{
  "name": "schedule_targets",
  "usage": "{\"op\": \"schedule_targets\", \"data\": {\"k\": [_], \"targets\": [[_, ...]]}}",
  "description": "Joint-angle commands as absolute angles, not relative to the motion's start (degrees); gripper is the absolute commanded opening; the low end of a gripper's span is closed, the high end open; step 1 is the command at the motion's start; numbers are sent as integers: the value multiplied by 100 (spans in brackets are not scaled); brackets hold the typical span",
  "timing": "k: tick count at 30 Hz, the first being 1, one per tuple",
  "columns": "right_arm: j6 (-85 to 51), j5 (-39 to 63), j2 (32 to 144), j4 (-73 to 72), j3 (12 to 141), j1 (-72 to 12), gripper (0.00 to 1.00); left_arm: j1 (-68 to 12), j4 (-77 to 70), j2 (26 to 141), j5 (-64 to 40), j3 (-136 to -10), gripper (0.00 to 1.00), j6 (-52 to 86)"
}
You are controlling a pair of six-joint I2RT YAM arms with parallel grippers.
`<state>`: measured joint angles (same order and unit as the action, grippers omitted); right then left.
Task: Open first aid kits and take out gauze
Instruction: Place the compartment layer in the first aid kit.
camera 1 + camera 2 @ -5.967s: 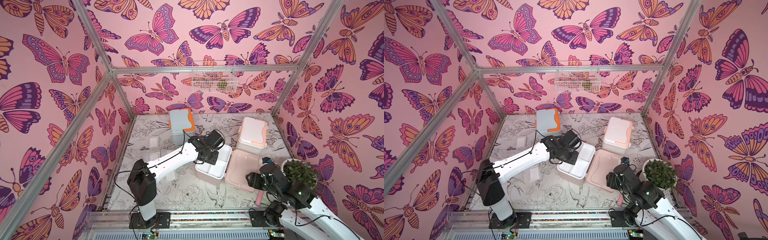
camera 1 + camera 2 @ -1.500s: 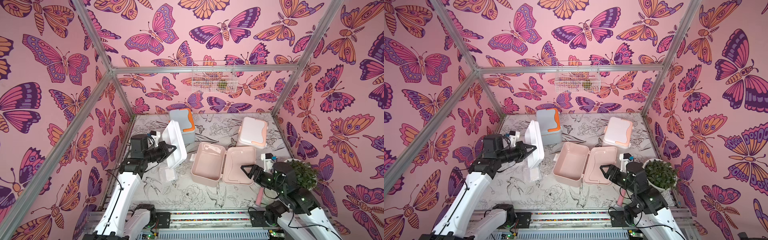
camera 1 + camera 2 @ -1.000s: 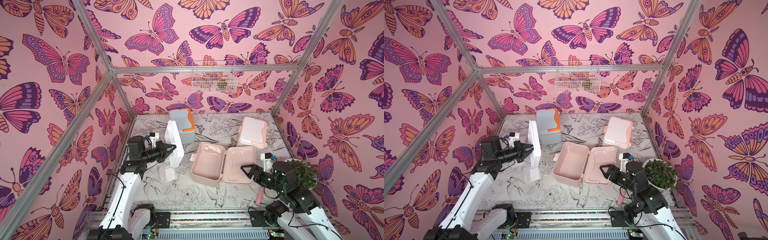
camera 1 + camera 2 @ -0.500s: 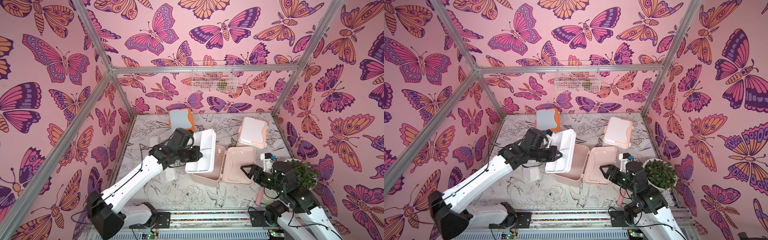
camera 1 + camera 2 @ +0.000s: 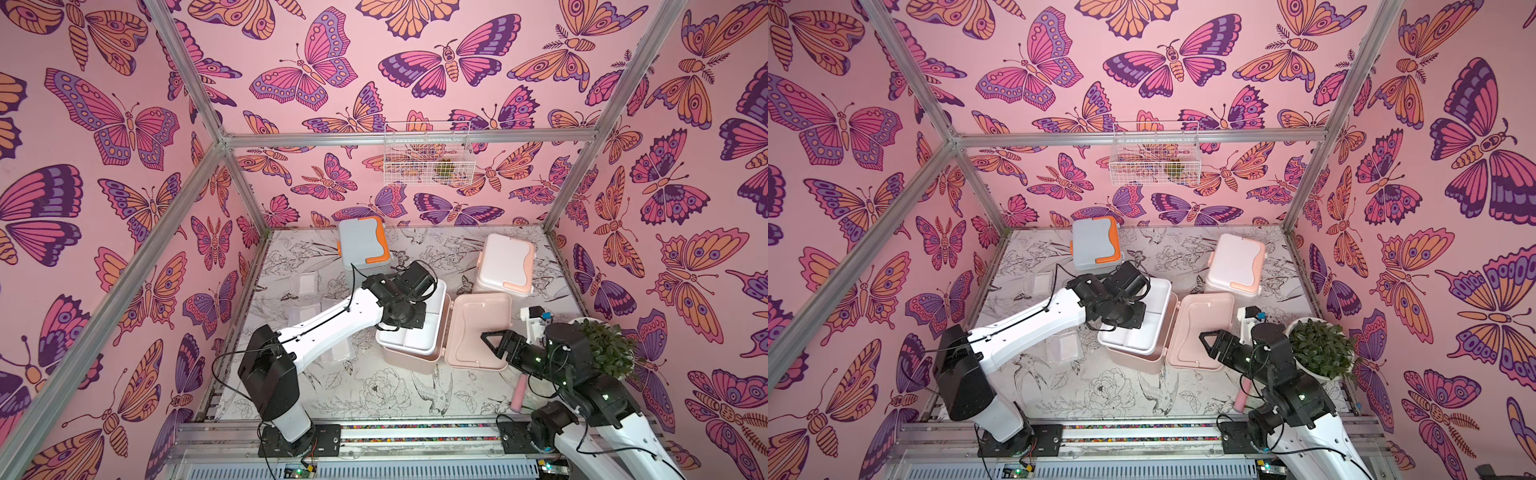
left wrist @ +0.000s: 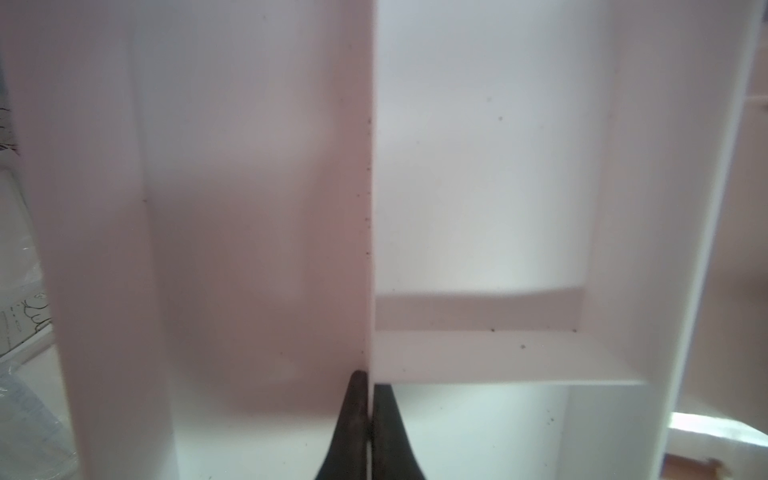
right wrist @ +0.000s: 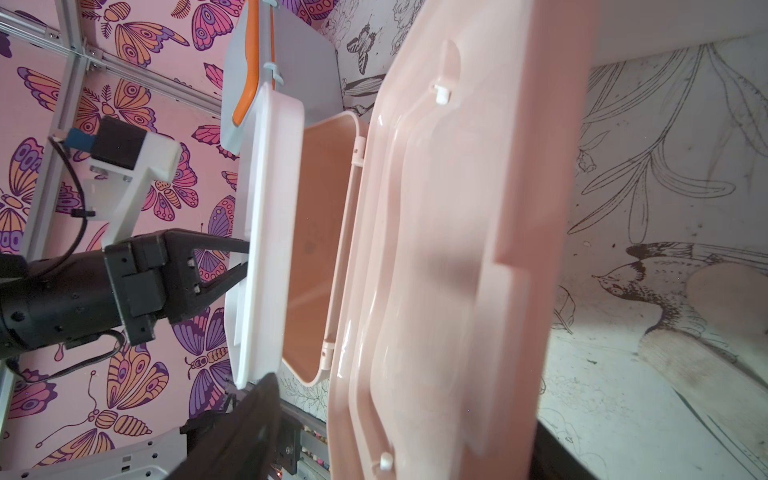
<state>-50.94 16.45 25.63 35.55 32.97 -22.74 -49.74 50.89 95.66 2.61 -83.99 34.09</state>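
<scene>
Your left end effector (image 6: 371,390), pinching the white tray (image 5: 417,338) by its divider, is setting it back into the pink kit (image 5: 409,358). You are likely finishing this kit.

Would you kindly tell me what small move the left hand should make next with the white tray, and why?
Probably lower the white tray straight down into the pink box. The left hand is shut on the tray's divider, and in the right wrist view the tray appears to hang above the open box with a gap under it, so it does not look seated yet.
</scene>
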Motion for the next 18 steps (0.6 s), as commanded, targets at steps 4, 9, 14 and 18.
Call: {"op": "schedule_targets", "data": {"k": [4, 9, 14, 18], "targets": [[-4992, 1723, 2575, 3615, 3421, -2286, 76, -5127, 5369, 9959, 560, -8753, 0, 3313], [-4975, 1720, 2565, 3626, 3419, -2285, 76, -5210, 5433, 10245, 563, -8940, 0, 3297], [-4965, 1706, 2553, 3658, 3402, -2289, 76, -5286, 5463, 10387, 571, -9033, 0, 3317], [-4956, 1723, 2566, 3648, 3403, -2287, 76, -5360, 5462, 10465, 545, -9053, 0, 3365]]}}
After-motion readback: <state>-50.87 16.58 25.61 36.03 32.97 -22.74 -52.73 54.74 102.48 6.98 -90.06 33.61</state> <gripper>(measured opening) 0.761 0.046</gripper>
